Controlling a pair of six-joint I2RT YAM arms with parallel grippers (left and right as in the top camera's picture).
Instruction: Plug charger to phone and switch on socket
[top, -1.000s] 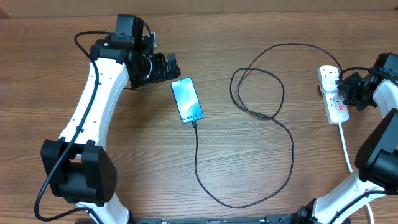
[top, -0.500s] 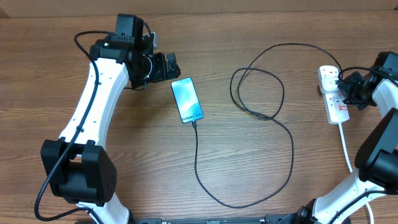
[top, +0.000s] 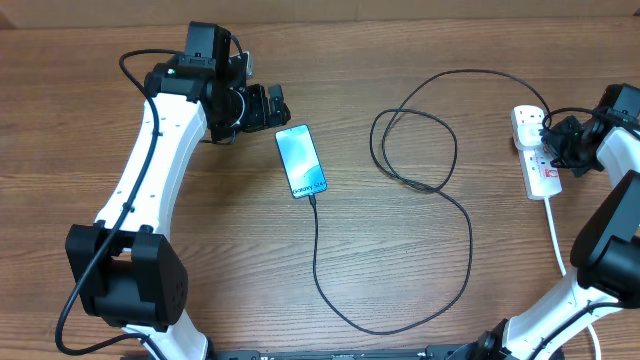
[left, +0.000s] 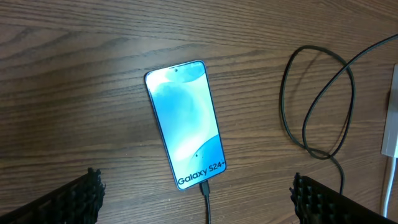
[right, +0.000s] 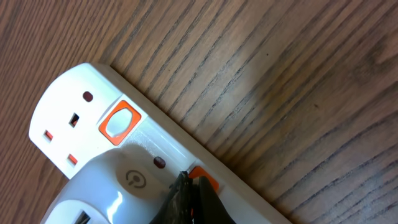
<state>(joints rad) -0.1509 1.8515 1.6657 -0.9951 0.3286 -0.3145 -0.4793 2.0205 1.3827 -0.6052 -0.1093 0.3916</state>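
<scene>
Two pincers differ: the left pincer (top: 272, 108) stands wide open and empty beside the phone (top: 301, 162). The right pincer (right: 188, 185) is closed, its tips on a switch (right: 204, 178) of the socket (top: 537, 168). We judge the socket light and slippery on the desk (top: 200, 250), so we press straight down. The soft charger (top: 440, 200) meets the phone's end.

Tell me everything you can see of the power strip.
The power strip is glossy white plastic, lying flat at the right of the table, its white cord trailing toward the right arm's base. The end outlet is empty beside an orange-red switch. A rounded white adapter fills the next outlet; the shut right gripper appears to touch the second switch.
</scene>
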